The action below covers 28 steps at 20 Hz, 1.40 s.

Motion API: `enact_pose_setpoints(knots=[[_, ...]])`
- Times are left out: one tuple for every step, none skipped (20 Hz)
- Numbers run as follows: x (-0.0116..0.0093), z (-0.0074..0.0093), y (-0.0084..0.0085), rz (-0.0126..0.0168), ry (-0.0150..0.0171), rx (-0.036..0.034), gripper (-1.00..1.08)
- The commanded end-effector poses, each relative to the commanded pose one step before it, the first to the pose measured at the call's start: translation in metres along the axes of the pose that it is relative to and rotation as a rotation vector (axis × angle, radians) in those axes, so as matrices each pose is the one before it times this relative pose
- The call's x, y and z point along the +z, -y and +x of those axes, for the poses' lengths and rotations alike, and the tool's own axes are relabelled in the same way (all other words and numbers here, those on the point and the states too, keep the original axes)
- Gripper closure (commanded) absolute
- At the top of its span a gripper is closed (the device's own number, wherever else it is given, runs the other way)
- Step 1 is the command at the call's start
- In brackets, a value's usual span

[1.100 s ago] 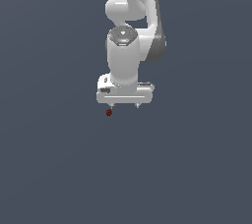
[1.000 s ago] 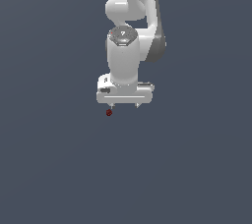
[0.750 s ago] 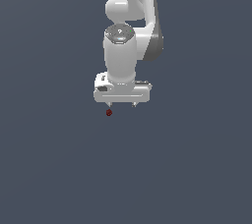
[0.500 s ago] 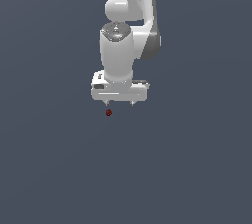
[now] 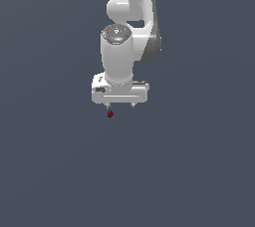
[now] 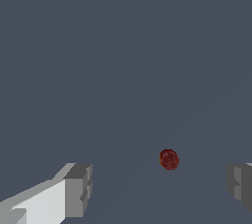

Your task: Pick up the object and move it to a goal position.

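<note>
The object point(image 5: 110, 114) is a tiny dark red roundish blob lying on the flat grey surface, just below the white hand in the exterior view. In the wrist view the object point(image 6: 169, 159) lies between the two grey fingertips, closer to one of them, with clear gaps on both sides. My gripper point(image 5: 120, 105) hangs over it, pointing down, with its short fingers spread wide. The gripper point(image 6: 160, 187) is open and holds nothing.
The white arm point(image 5: 130, 22) rises from the hand toward the top of the exterior view. Plain grey floor point(image 5: 60, 171) surrounds the object on all sides.
The hand has drifted toward the exterior view's left and slightly up the picture, closing in over the object. The object has not moved.
</note>
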<state>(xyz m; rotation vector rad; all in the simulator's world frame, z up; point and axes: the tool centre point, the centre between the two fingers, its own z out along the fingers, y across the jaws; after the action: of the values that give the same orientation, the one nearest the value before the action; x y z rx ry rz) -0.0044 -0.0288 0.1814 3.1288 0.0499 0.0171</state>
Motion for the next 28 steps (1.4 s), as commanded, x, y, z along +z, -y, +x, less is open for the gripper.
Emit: enact_pose_setpoints(knots=[[0.00391,-0.00151,-0.00246,-0.00062,0.00082,-0.02860,-0.92],[0.00188,-0.00075,-0.00111,-0.00025,0.00027,-0.01428,-0.92],[0.00202,-0.00085,-0.00120,-0.00028,0.00031,-0.01548,-0.92],[0.00217,-0.00095,-0.00128,-0.00028,0.00034,-0.01668,-0.92],[0.00232,-0.00105,-0.00133,-0.00026,0.00036,-0.01791,-0.92],[0.00247,-0.00116,-0.00138,-0.00024,0.00038,-0.01913,-0.92],[0.00262,-0.00127,-0.00142,-0.00022,0.00040,-0.02035,-0.92],[0.00277,-0.00140,-0.00147,-0.00020,0.00042,-0.02156,-0.92],[0.00291,-0.00153,-0.00149,-0.00017,0.00044,-0.02279,-0.92],[0.00302,-0.00164,-0.00149,-0.00012,0.00044,-0.02373,-0.92],[0.00301,-0.00170,-0.00142,-0.00007,0.00043,-0.02384,-0.92],[0.00300,-0.00175,-0.00136,-0.00003,0.00042,-0.02384,-0.92],[0.00299,-0.00180,-0.00129,0.00002,0.00040,-0.02386,-0.92],[0.00297,-0.00184,-0.00122,0.00007,0.00038,-0.02387,-0.92],[0.00296,-0.00188,-0.00114,0.00011,0.00035,-0.02389,-0.92],[0.00294,-0.00192,-0.00107,0.00016,0.00033,-0.02390,-0.92],[0.00293,-0.00195,-0.00099,0.00020,0.00030,-0.02392,-0.92],[0.00291,-0.00199,-0.00092,0.00024,0.00027,-0.02392,-0.92],[0.00290,-0.00202,-0.00084,0.00028,0.00024,-0.02394,-0.92],[0.00288,-0.00205,-0.00076,0.00032,0.00020,-0.02395,-0.92],[0.00287,-0.00207,-0.00068,0.00036,0.00017,-0.02396,-0.92],[0.00285,-0.00209,-0.00060,0.00039,0.00013,-0.02398,-0.92],[0.00283,-0.00211,-0.00052,0.00042,0.00009,-0.02398,-0.92],[0.00282,-0.00213,-0.00044,0.00046,0.00004,-0.02400,-0.92],[0.00280,-0.00214,-0.00036,0.00049,0.00000,-0.02400,-0.92],[0.00278,-0.00215,-0.00027,0.00051,-0.00005,-0.02401,-0.92],[0.00277,-0.00216,-0.00020,0.00054,-0.00010,-0.02401,-0.92],[0.00275,-0.00216,-0.00011,0.00056,-0.00015,-0.02403,-0.92]])
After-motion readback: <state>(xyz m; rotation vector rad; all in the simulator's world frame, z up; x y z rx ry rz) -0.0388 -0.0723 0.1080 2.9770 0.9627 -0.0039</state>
